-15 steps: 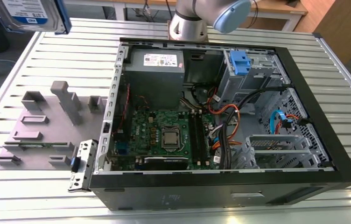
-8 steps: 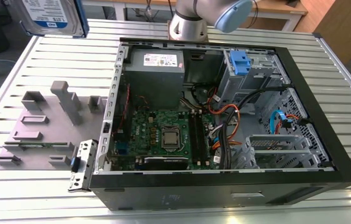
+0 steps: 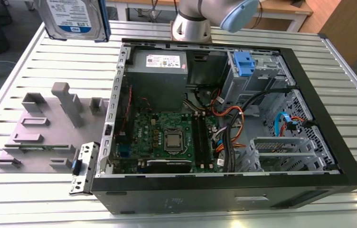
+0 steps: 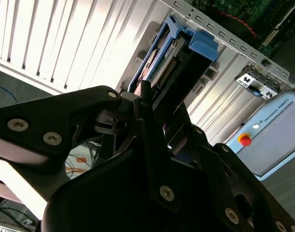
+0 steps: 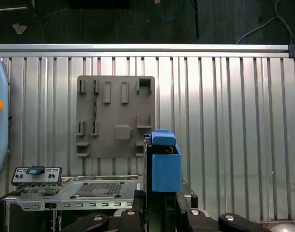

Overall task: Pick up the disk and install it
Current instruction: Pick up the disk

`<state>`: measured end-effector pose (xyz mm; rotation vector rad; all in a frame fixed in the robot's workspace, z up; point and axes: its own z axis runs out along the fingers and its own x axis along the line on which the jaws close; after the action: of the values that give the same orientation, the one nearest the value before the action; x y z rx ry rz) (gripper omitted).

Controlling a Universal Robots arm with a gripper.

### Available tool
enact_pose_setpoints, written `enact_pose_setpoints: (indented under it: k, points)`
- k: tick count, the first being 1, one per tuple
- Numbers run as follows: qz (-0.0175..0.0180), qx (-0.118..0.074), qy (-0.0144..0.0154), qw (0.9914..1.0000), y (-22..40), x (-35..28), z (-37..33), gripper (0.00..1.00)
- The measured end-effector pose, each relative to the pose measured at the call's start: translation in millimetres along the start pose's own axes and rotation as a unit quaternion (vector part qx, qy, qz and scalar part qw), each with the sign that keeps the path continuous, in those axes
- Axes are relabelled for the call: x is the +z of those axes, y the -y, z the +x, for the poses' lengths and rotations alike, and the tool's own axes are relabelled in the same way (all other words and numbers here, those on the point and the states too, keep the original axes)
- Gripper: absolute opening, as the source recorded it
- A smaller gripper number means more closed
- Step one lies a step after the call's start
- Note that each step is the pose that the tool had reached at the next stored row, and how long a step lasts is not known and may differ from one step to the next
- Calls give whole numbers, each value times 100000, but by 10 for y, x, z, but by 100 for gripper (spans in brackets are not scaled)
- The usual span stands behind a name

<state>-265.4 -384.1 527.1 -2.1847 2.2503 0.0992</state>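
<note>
Disk [image 3: 76,19] aloft at 11 o'clock in the exterior view, label side toward the camera, well above the slatted table [image 3: 26,71]. Off at 10 o'clock from the open PC case [image 3: 197,197], not touching it.

Pinched edge-on in the gripper [image 4: 159,108] in both wrist views, black fingers [image 4: 143,104] pressed against either flat face. Blue carrier and connector end sticking out past the fingertips.

Inside the case, exterior view:
- grey power supply [image 3: 159,71] at 11 o'clock
- blue bracket [image 3: 244,64] in the drive bay at 1 o'clock
- motherboard [image 3: 165,135] at 7 o'clock

Grey fixture plate [image 3: 39,137] flat on the table at 9 o'clock of the case, just beside it. Arm base [image 3: 193,26] at 12 o'clock behind the case. Teach pendant [image 4: 278,130] with red stop button [image 4: 243,140] in the second wrist view.
</note>
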Motion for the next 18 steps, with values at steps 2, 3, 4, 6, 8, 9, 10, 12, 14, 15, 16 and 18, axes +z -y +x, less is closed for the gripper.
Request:
enact_pose_setpoints:
  k: [2, 3, 4, 6, 8, 9, 10, 12, 14, 15, 16, 18]
  points:
    - [3, -3, 1, 100000, 91, 10, -2, 35]
    - [0, -3, 1, 100000, 136, 14, -3, 35]
    - [-1, -1, -1, 100000, 185, 19, -5, 35]
    - [2, 1, 1, 100000, 275, 26, -6, 35]
    - [-4, -4, -2, 100000, 364, 32, -8, 35]
    - [-2, 0, -1, 100000, 411, 34, -10, 35]
    - [-4, 0, -1, 100000, 458, 36, -11, 35]
    - [-1, -3, 1, 100000, 548, 40, -14, 35]
    - [1, -1, -2, 100000, 639, 42, -16, 35]
    - [-2, -1, -3, 100000, 684, 43, -17, 35]
    - [-1, -5, 1, 100000, 733, 44, -19, 35]
    - [1, 1, 3, 100000, 823, 46, -21, 35]
